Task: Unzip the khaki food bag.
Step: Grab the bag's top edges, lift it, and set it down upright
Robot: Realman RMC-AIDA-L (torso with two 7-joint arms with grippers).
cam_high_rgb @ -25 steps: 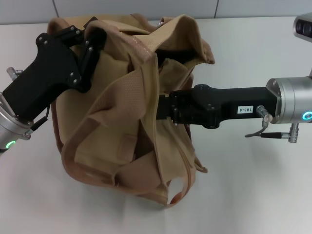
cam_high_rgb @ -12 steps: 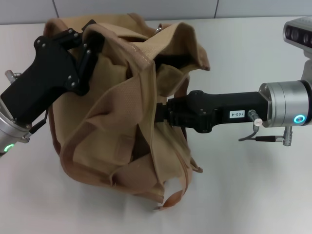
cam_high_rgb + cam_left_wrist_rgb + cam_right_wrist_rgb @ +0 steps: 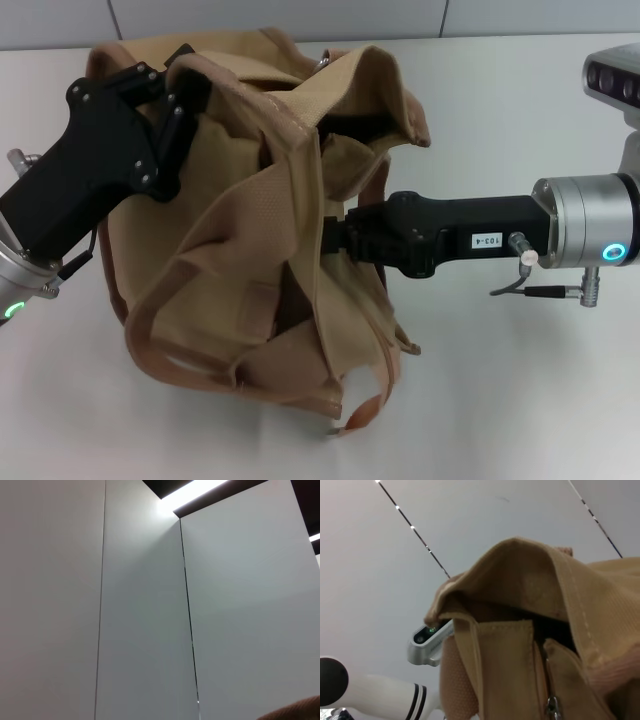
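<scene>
The left gripper (image 3: 185,85) has its black fingers (image 3: 178,110) pressed into the upper left corner of the khaki food bag (image 3: 230,250), with cloth bunched between and around them; whether they are clamped on the fabric or merely hooked into it cannot be told. The right gripper (image 3: 335,235) is pushed into the folds at the bag's middle from the right, and its fingertips are in the canvas, nearly shut.

Compared with the picture from half a second ago, the left gripper has hardly moved, and the right arm has shifted a touch down. The bag has slumped a little lower at its near edge (the loose handle loop (image 3: 365,410) now curls closer to the bottom of the head view).

The bag lies crumpled on the white table (image 3: 500,400), left of centre, its long axis running roughly from near to far, its top opening gaping toward the far right. In the right wrist view a zipper pull (image 3: 551,706) hangs at the seam below the dark opening.

Beyond the table stand pale wall panels (image 3: 145,605) with thin dark seams, and a bright ceiling strip (image 3: 192,489) shows in the left wrist view.
</scene>
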